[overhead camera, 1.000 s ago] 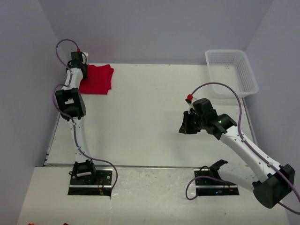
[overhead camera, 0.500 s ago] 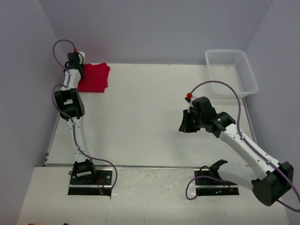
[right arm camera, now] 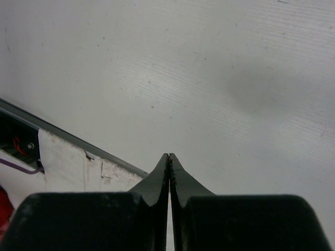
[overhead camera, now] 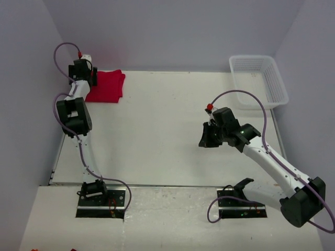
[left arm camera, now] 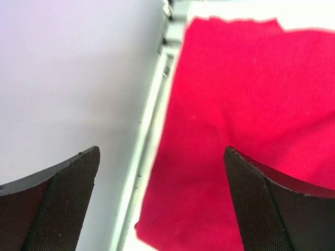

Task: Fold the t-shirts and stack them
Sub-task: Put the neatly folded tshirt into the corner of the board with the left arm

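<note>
A folded bright red t-shirt (overhead camera: pixel 107 86) lies at the table's far left corner, against the left edge. My left gripper (overhead camera: pixel 82 71) hangs over its left side, open wide. In the left wrist view the red t-shirt (left arm camera: pixel 246 115) fills the right half, and the gripper (left arm camera: pixel 162 157) holds nothing between its black fingertips (left arm camera: pixel 68 178). My right gripper (overhead camera: pixel 207 138) hovers over bare table right of the middle, shut with nothing in it; the right wrist view shows its tips (right arm camera: pixel 169 157) pressed together.
A white mesh basket (overhead camera: pixel 258 79) stands at the far right corner. The side wall (left arm camera: pixel 68 68) rises close beside the left gripper, and the table's left rim (left arm camera: pixel 149 136) runs along the t-shirt's edge.
The left gripper has opened, letting go of the red t-shirt, and has drawn back toward the far left corner. The t-shirt shifted slightly left. The right arm has barely moved.
</note>
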`<state>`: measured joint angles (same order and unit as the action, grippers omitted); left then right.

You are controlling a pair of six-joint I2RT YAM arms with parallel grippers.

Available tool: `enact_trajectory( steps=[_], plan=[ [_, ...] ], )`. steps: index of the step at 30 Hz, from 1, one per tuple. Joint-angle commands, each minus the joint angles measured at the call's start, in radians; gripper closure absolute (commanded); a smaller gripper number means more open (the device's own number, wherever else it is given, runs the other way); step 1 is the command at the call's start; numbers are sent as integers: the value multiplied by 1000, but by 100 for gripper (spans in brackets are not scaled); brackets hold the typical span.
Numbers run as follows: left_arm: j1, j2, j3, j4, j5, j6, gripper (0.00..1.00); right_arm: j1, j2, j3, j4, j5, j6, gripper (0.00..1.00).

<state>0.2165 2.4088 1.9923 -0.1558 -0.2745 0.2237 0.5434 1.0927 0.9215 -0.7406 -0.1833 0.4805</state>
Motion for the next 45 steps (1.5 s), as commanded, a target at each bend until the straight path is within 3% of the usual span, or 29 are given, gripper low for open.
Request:
enact_trajectory(
  steps=[1, 4, 11, 12, 13, 14, 15, 16, 17, 23, 29, 45],
  plan=[
    [-29, -120, -27, 125, -84, -3, 0, 9, -27, -10, 30, -24, 10, 100],
    [-58, -163, -59, 190, -135, 37, 0, 9, -50, -29, 40, -41, 18, 100],
    [-101, -206, -61, 127, -125, 31, 0, 13, -102, -24, 18, -31, 30, 100],
    [-104, -212, -69, 116, -103, 19, 8, 16, -115, -26, 15, -27, 35, 100],
    [-105, -217, -70, 102, -76, 3, 22, 15, -125, -32, 15, -27, 35, 100],
    [-105, -209, -58, 63, -11, -33, 41, 16, -132, -32, 14, -27, 35, 100],
    [-106, -202, -52, 46, 15, -47, 72, 16, -142, -32, 12, -24, 35, 100],
    [-105, -192, -44, 27, 35, -63, 89, 16, -145, -30, 7, -22, 35, 100],
    [-101, -163, -14, -14, 78, -102, 100, 15, -146, -26, 3, -16, 33, 100],
    [-80, -77, 36, -68, 243, -257, 100, 15, -136, -7, -9, 2, 24, 100],
    [-72, -8, 92, -94, 307, -320, 100, 16, -119, -7, -5, 4, 23, 100],
    [-31, 101, 94, -71, 307, -362, 100, 15, -88, -10, -5, 7, 18, 100]
  ],
)
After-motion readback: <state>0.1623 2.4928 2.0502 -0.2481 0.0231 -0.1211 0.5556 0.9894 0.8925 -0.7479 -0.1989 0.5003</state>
